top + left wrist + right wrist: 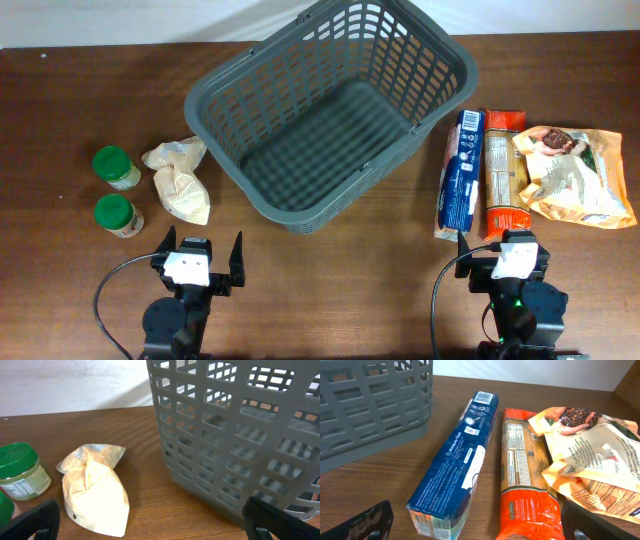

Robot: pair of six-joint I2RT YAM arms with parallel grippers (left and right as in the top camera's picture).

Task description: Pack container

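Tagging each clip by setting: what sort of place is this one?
Probably a robot test bench staged for grocery packing, not a shop: a wooden table against a plain white backdrop, an empty grey shopping basket, and a blue packet and green-lidded jars laid beside it.

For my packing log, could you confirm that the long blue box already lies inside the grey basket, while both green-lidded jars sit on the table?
Not quite: the overhead view shows the grey basket empty, with the long blue box lying on the table beside it, next to the orange packet. Both green-lidded jars do sit on the table.
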